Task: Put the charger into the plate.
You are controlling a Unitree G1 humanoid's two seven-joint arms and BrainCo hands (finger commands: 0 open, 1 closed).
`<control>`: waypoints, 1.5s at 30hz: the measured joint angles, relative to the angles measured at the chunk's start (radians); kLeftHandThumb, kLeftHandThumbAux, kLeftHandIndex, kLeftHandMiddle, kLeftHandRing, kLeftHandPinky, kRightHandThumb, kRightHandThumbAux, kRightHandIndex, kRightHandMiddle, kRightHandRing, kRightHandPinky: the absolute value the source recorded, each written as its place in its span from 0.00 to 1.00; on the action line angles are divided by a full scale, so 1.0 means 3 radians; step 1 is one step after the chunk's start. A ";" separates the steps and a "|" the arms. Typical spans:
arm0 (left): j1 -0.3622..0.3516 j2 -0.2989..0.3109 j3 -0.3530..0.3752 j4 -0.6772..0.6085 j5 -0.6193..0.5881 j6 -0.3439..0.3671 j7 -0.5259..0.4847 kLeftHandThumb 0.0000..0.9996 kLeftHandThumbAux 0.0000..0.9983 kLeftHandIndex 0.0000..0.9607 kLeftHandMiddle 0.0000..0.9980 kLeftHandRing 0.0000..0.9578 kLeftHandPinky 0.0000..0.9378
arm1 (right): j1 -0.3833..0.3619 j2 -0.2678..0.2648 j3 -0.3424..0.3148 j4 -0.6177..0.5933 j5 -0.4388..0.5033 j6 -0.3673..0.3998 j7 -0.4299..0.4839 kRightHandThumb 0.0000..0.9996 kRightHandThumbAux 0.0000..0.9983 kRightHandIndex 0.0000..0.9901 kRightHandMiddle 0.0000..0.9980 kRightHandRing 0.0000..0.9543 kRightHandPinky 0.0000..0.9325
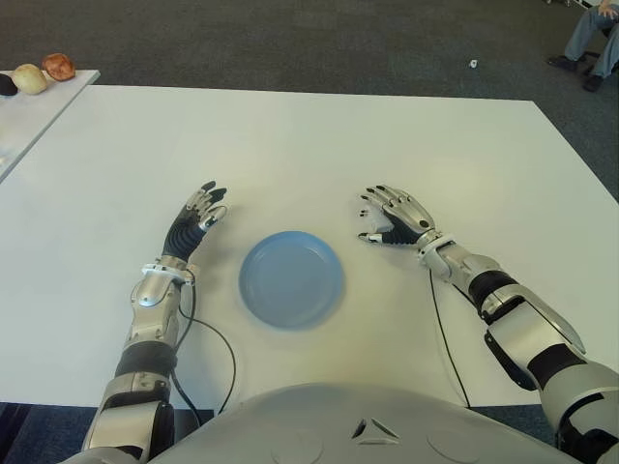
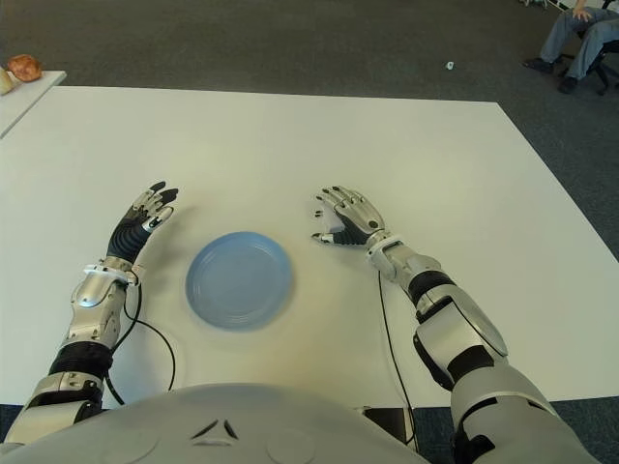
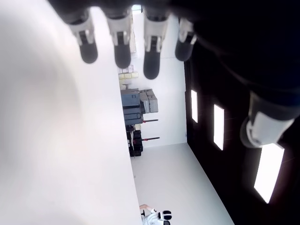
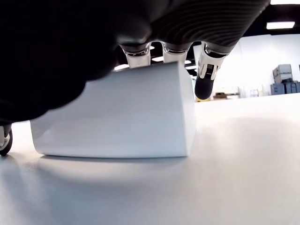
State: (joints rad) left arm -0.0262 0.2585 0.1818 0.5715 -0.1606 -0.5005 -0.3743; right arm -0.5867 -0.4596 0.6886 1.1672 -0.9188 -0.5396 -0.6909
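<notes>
R hand (image 1: 392, 220) hovers fingers spread over white charger (image 4: 117, 115) on bench (image 1: 319, 135), right of empty plate (image 1: 291, 278); not yet gripped. L hand (image 1: 198, 217) open, idle left of plate. Risk: smooth block slips from a loose grasp.

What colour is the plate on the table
Light blue, plain, with no pattern. The plate shows best in the left eye view.

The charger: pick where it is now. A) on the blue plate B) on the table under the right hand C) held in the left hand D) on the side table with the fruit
B: the right wrist view shows the white charger sitting on the table beneath the right hand; the blue plate holds nothing and the left hand is open.
</notes>
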 measured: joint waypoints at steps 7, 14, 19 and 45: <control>0.0037 0.0022 0.0003 -0.0052 -0.0006 0.0006 -0.0022 0.00 0.51 0.04 0.16 0.11 0.00 | -0.0007 0.0000 0.0121 0.0055 -0.0085 0.0054 -0.0246 0.31 0.31 0.00 0.00 0.00 0.04; 0.0046 0.0030 0.0005 -0.0085 -0.0050 0.0006 -0.0069 0.00 0.50 0.04 0.16 0.11 0.00 | -0.0029 0.0000 0.0248 0.0099 -0.0169 0.0117 -0.0469 0.31 0.31 0.00 0.00 0.00 0.06; 0.0066 0.0044 0.0005 -0.0114 -0.0056 0.0007 -0.0076 0.00 0.50 0.04 0.16 0.12 0.00 | -0.0035 0.0000 0.0312 0.0128 -0.0217 0.0157 -0.0618 0.30 0.32 0.01 0.00 0.00 0.07; 0.0074 0.0075 0.0024 -0.0138 -0.0156 0.0039 -0.0211 0.00 0.50 0.07 0.17 0.12 0.02 | -0.0035 0.0023 0.0219 0.0167 0.0025 0.0109 -0.0326 0.48 0.38 0.11 0.21 0.31 0.43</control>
State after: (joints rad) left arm -0.0039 0.2809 0.1889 0.5301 -0.2075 -0.4889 -0.4375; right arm -0.5973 -0.4526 0.7542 1.2171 -0.9112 -0.5070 -0.7887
